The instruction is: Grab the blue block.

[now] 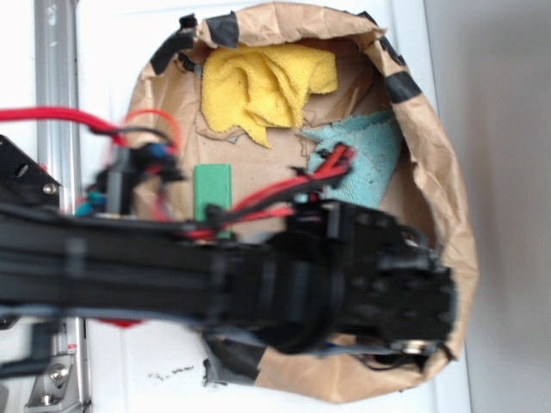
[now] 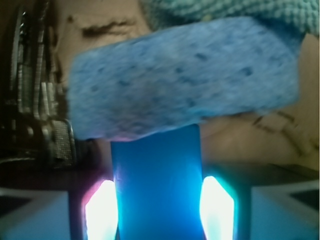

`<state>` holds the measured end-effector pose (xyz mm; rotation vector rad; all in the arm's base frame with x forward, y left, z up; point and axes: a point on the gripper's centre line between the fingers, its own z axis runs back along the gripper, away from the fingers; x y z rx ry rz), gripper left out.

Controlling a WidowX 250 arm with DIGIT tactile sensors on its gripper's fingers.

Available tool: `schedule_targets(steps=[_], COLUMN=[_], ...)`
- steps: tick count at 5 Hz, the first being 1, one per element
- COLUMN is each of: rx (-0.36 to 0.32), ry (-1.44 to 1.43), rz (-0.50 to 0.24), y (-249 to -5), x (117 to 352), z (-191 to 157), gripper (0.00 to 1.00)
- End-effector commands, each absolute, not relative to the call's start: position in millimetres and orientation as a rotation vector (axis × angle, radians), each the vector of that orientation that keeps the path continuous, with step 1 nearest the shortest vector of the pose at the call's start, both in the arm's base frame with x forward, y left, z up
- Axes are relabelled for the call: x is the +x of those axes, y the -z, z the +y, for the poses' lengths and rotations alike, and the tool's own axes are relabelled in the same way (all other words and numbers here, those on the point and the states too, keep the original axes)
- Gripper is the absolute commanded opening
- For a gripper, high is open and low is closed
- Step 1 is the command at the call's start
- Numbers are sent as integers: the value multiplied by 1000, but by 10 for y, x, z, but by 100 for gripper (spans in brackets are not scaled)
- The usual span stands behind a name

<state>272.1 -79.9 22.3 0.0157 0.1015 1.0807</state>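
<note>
In the wrist view the blue block [image 2: 156,175] stands between my gripper [image 2: 159,207] fingers. The glowing left pad [image 2: 102,210] and right pad [image 2: 216,207] press against its two sides, so the gripper is shut on it. The block's far end reaches under the edge of a pale-blue porous sponge [image 2: 185,75]. In the exterior view the blue block is hidden under my black arm and wrist [image 1: 370,275], which hang over the lower right of the brown paper-lined bin [image 1: 448,198].
A green block [image 1: 213,189] stands left of the wrist. A yellow cloth [image 1: 263,82] lies at the back of the bin and a teal fuzzy cloth [image 1: 366,159] [image 2: 240,10] just beyond the sponge. The bin's paper wall rises close on the right.
</note>
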Motion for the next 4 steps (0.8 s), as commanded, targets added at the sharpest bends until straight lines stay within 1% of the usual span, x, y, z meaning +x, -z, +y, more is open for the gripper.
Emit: schedule_targets(steps=[1, 2, 3, 4], rx=[152, 90, 78, 30], ry=[-793, -546, -302, -69], rz=[30, -29, -139, -308], y=[-399, -729, -1131, -1484], x=[2393, 2625, 2915, 2975], z=[-427, -136, 53, 20], gripper=[0, 0, 0, 0])
